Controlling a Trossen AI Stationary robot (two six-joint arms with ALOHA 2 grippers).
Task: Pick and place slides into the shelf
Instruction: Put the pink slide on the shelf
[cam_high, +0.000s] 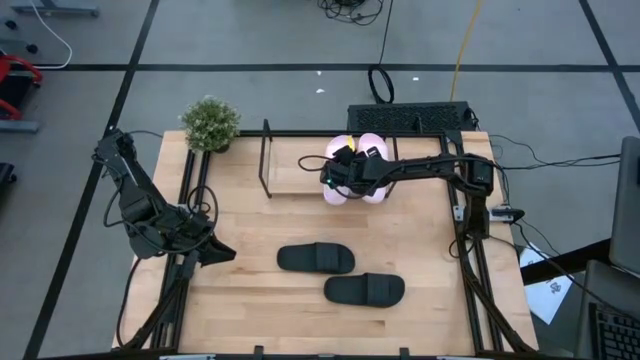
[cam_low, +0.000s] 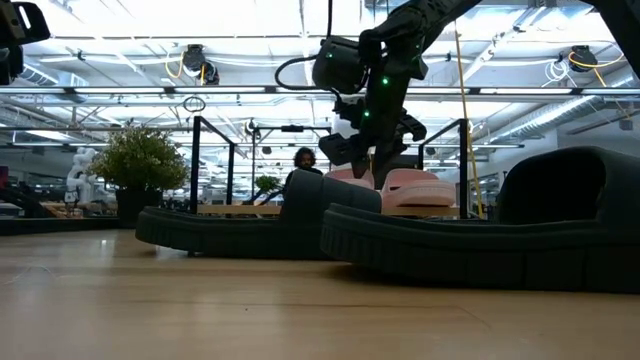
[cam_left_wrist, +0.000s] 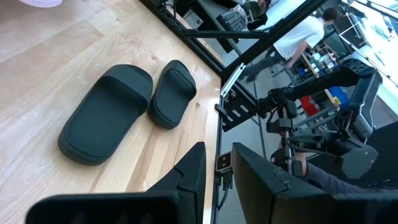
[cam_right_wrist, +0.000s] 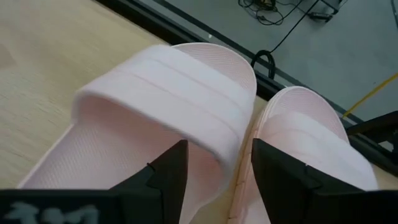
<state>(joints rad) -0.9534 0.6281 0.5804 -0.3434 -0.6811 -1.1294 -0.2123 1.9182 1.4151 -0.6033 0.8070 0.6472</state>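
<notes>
From where I stand the right claw hangs open over the two pink slides on the shelf, so it should lift straight up and not drag them, while the two black slides wait on the table

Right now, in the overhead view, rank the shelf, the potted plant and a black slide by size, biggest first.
1. Shelf, clearly largest.
2 and 3. Black slide and potted plant: similar overall, the slide longer, so I won't rank them.

From above, the right claw covers much of the two pink slides. In the low view, the nearer black slide runs off the picture's edge and hides the shelf base.
</notes>
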